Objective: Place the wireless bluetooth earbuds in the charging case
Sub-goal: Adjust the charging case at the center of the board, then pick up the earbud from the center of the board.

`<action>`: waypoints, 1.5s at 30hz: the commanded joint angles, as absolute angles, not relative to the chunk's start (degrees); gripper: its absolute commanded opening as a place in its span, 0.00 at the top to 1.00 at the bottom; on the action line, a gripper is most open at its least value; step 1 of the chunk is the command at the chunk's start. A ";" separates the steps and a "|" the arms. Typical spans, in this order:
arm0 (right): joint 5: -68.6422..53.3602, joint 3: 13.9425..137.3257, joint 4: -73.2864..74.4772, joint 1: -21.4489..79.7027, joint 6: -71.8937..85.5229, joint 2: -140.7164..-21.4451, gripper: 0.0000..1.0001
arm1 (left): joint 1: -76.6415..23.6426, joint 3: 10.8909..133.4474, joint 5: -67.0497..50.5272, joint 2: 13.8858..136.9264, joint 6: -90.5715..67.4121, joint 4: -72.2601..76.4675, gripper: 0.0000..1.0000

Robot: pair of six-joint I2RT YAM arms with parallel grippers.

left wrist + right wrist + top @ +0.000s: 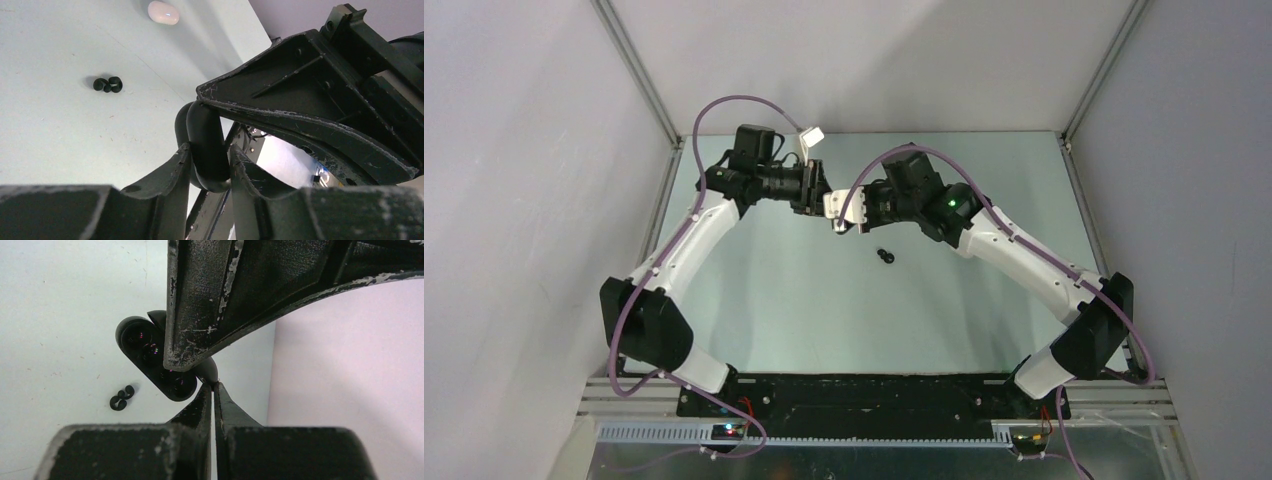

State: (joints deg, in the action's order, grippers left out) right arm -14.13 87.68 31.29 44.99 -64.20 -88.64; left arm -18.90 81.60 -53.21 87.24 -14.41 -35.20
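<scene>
Shows two robot arms meeting in mid-air over the far middle of the table (754, 290). Has the left gripper (209, 152) clamped on a black charging case (205, 135), fingers pressing its rounded sides near one end. Has the right gripper (214, 387) closed tight, tips right at a thin black edge of the same case. Cannot tell whether nipping the lid or only touching it. From the right wrist view, case open, glossy wells facing out and seemingly empty. Two black earbuds (885, 255) lying on the table beneath, a little toward the right arm's side, touching each other and well apart from the case. A white oval case (163, 12) lying further off on the table, with no white buds in view.

Possible trouble from here, as a judgement:
- Smooth pebble shape held by a narrow pinch near one end, so likely to swivel or squirt out under any pull between the two arms.
- Could snap shut at the lid on release by the right tips.
- Leaves no gripper free for the buds, and risks dropping the case by letting go with the wrong one.
- Tiny buds, touching — easy to flick one away while closing on the other.
</scene>
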 commanded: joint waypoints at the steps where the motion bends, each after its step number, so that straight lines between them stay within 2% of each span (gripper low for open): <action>1: -13.76 89.08 28.86 45.48 -64.42 -88.40 1.00 | -19.16 84.01 -54.21 87.60 -12.75 -35.09 0.68; 4: -13.71 88.93 28.75 45.51 -64.43 -88.34 1.00 | -19.24 84.02 -54.49 87.64 -12.74 -35.12 0.81; 9: -13.83 87.55 28.20 45.61 -63.54 -87.50 1.00 | -19.34 83.99 -54.54 87.71 -12.53 -35.08 0.96; 11: -14.52 87.07 29.43 45.30 -62.65 -86.59 0.93 | -19.27 83.98 -54.50 87.59 -12.19 -35.11 1.00; 14: -18.79 87.31 33.42 42.62 -60.45 -84.23 0.68 | -19.02 83.79 -54.71 87.30 -11.17 -35.15 1.00; 16: -24.62 87.92 36.86 39.52 -58.19 -82.23 0.59 | -18.82 83.57 -55.15 87.14 -10.89 -35.17 1.00; 20: -38.63 87.24 39.27 32.37 -50.66 -77.86 0.48 | -18.11 82.39 -56.34 86.30 -9.75 -35.30 1.00; 24: -44.91 82.08 37.39 28.27 -43.28 -76.42 0.50 | -17.53 80.71 -57.07 85.19 -7.93 -35.70 1.00; 29: -42.09 76.09 37.52 28.68 -30.31 -82.27 0.69 | -15.84 78.10 -55.90 82.85 -6.17 -37.12 1.00; 33: -37.87 73.53 33.52 27.97 -13.98 -89.32 0.77 | -13.75 75.85 -54.41 80.30 -6.27 -37.63 1.00; 40: -32.64 71.50 27.96 25.57 1.63 -98.08 0.80 | -12.03 71.50 -52.57 75.60 -5.68 -37.77 1.00; 45: -30.29 71.83 25.03 25.33 3.44 -102.69 0.80 | -11.10 70.64 -52.23 74.04 -5.87 -37.77 1.00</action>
